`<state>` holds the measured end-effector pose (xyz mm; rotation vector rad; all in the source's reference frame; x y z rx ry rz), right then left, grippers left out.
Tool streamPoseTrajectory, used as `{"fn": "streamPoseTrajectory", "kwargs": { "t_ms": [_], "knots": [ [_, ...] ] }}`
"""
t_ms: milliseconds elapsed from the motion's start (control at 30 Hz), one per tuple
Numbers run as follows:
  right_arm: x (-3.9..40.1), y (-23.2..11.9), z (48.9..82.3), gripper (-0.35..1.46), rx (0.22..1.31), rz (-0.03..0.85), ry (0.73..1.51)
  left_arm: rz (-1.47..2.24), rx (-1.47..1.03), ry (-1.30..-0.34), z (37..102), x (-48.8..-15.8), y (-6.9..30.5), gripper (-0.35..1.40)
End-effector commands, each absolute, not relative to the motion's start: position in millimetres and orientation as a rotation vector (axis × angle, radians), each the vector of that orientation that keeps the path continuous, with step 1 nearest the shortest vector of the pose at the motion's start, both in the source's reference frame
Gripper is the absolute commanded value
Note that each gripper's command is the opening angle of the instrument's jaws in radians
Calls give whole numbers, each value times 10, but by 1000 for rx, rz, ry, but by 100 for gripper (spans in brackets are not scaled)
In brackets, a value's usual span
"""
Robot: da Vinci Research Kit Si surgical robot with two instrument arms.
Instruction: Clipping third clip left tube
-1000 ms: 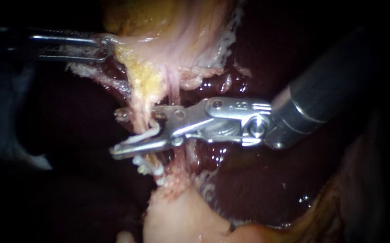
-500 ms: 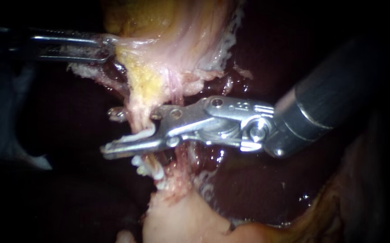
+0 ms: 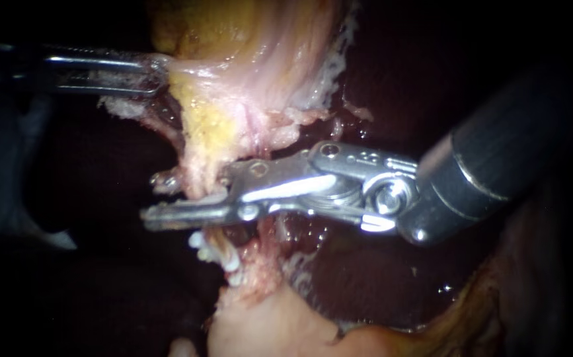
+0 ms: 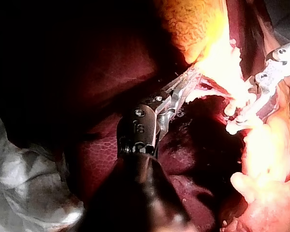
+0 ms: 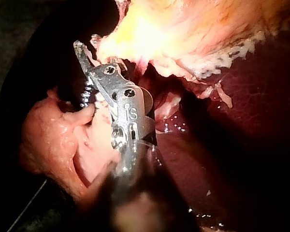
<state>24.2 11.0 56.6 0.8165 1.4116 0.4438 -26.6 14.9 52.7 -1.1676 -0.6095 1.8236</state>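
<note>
The field is dark around a glossy, dark red liver [image 3: 372,284] surface. Your right instrument [image 3: 152,198] has its jaws set across the left tube [image 3: 197,173], 1 jaw on each side, closed down on it with a white clip [image 3: 211,196] pressed between them.

Compared with 1.0 s ago, the gap between the jaws is narrower. The clip, then curved open, now lies nearly flat, and the jaw tips reach farther past the tube. This indicates that the squeeze is under way; whether the clip has latched is not clear from this view.

The seated clips [image 3: 220,250] sit just below the jaws on the same tube. Your left instrument [image 3: 149,70] remains clamped on the tissue flap [image 3: 187,66], holding the tube taut.
</note>
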Motion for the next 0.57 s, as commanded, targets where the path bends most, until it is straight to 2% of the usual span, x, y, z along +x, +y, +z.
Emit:
{"fn": "streamPoseTrajectory", "kwargs": {
  "t_ms": [33, 67, 133, 567],
  "knots": [
    [241, 109, 565, -27, 825, 454, 1407, 1824, -1168, -610, 527, -266, 149, -35],
    [240, 109, 565, -35, 850, 482, 1396, 1824, -1168, -610, 527, -266, 149, -35],
    [239, 108, 566, -35, 879, 515, 1382, 1824, -1168, -609, 528, -267, 149, -35],
    [238, 107, 568, -35, 875, 512, 1367, 1824, -1168, -609, 528, -267, 149, -35]
  ]
}}
